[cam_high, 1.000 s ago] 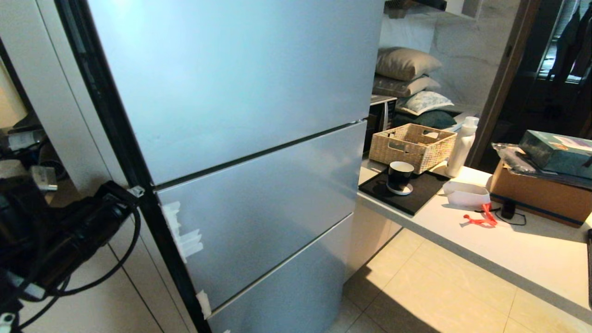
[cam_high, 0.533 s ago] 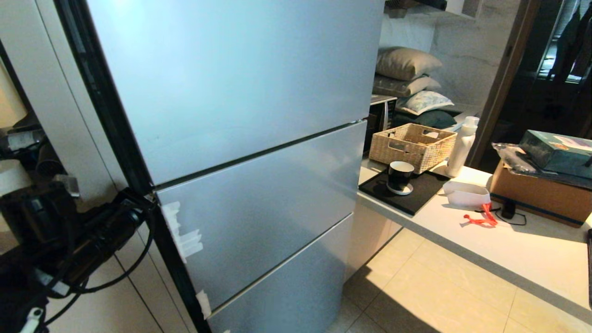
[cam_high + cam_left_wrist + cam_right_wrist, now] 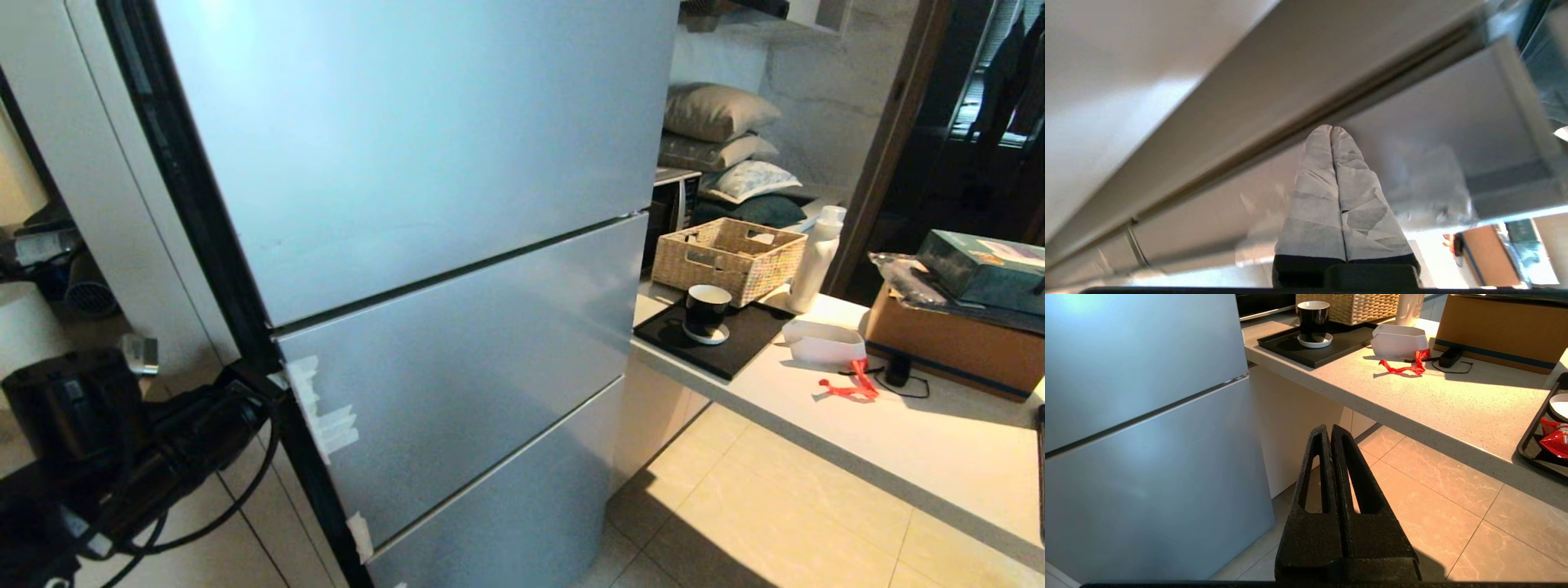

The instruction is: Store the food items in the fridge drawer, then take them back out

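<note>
The left gripper's (image 3: 1332, 130) taped fingers (image 3: 1347, 179) are pressed together, empty, at the fridge's left edge seam (image 3: 1290, 126). Work the tips into that seam before levering. No fruit or fridge drawer shows; the fridge panels (image 3: 457, 359) are closed.

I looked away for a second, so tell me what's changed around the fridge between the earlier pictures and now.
The left arm has sunk lower in the head view and shifted right, its front end now at the fridge's dark left edge. The left gripper has its fingers shut on nothing. The fridge panels are closed as before, the counter items are unmoved, and the right gripper is shut and parked.
</note>
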### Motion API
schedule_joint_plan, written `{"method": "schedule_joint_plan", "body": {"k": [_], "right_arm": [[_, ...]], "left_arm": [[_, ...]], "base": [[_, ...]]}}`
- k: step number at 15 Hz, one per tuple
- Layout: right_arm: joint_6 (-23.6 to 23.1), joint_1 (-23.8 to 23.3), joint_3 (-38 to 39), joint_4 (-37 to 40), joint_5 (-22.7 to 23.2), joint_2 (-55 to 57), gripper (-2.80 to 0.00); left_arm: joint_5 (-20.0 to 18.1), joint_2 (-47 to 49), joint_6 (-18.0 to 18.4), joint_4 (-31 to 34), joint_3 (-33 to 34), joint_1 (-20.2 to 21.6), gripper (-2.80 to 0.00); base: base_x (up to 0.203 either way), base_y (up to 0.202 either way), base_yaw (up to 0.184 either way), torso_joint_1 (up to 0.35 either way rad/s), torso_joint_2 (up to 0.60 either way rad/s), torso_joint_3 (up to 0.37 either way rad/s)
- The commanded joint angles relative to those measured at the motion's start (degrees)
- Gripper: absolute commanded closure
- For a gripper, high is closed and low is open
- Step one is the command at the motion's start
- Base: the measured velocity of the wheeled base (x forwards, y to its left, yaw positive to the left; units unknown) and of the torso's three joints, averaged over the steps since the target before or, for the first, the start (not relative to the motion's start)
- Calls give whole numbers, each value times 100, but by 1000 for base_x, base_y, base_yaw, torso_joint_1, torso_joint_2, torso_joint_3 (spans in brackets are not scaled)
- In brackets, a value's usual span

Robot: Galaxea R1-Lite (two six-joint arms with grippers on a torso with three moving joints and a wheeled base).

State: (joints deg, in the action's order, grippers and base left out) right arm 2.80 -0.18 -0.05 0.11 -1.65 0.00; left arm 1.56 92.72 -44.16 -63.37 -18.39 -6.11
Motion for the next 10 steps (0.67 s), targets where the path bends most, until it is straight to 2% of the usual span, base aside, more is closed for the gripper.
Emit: {"method": "schedule_joint_plan", "body": {"k": [1,10], "right_arm": [[10,1,5,-2,-2,9,0],[1,1,-4,-2,-2,9,0]], "left_arm": [[-33,-68,-126,-35,79,-134,0],[-207,-639,-102,0,499,-531,0]], "base": [[0,0,0,0,0,0],[0,0,0,0,0,0]]}}
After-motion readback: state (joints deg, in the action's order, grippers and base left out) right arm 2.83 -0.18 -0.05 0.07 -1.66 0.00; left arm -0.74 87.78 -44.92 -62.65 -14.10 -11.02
